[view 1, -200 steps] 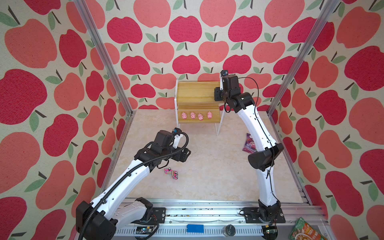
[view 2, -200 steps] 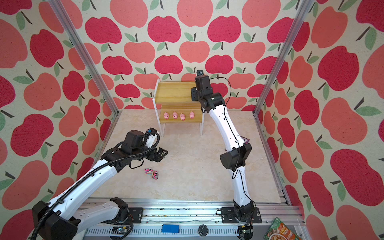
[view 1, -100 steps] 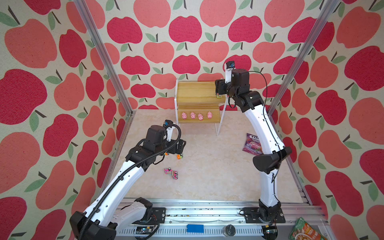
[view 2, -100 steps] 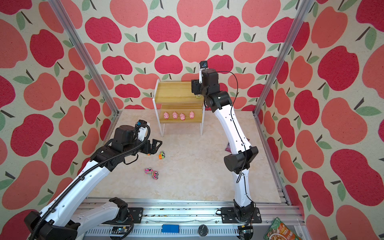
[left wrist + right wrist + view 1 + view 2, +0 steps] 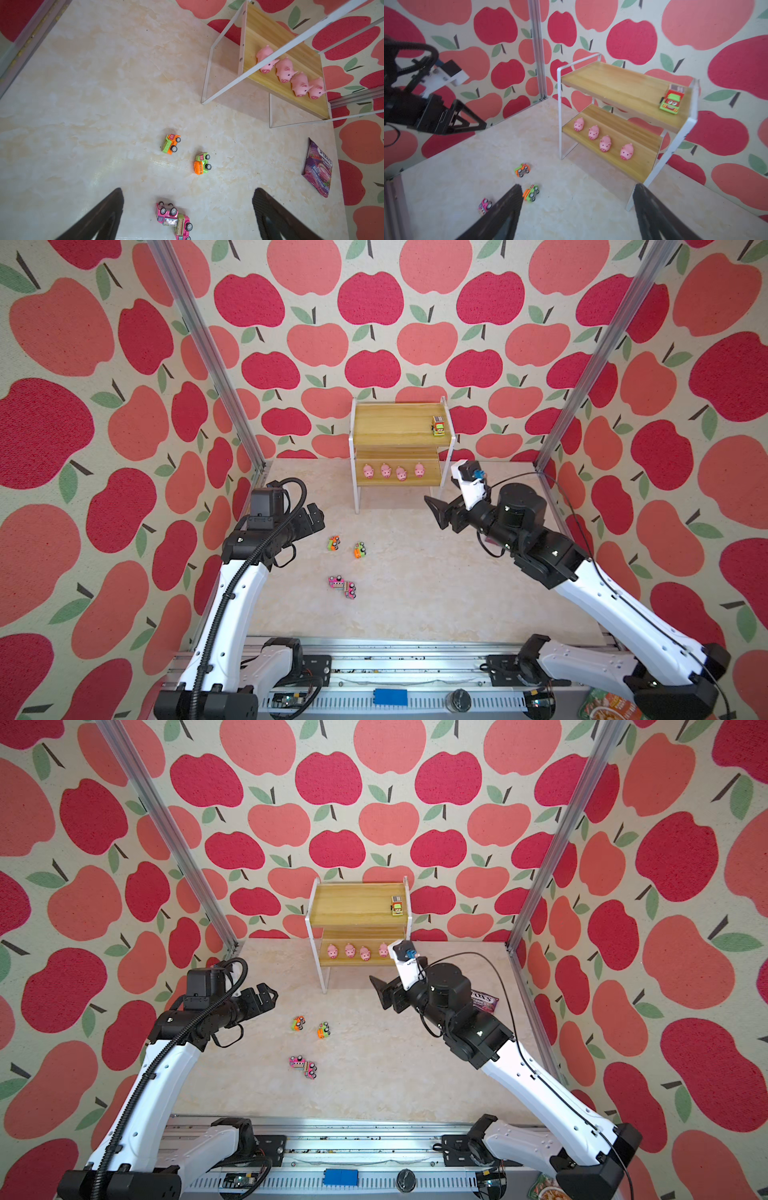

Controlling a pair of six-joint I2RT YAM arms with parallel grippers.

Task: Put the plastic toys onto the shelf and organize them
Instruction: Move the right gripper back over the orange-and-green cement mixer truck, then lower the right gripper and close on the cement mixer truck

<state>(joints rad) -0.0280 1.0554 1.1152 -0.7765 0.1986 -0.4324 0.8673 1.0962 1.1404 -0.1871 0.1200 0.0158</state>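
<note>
Left gripper (image 5: 314, 517): jaws spread, empty. Green-orange truck (image 5: 333, 543) on the tabletop (image 5: 415, 572) just ahead of it, nearest; three more trucks (image 5: 360, 549) close by. Shelf (image 5: 395, 427): pigs (image 5: 385, 470) lower, red-green truck (image 5: 439, 425) upper. Right gripper (image 5: 433, 510): jaws spread, empty, farther off.

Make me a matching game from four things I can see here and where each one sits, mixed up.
Things:
1. pigs
2. green truck
3. pink trucks
4. purple bag

Places:
A. top board of the shelf
B. on the table, touching each other
C. lower board, in a row
D. alone on the table, at the right

Pairs: 1-C, 2-A, 3-B, 4-D
</note>
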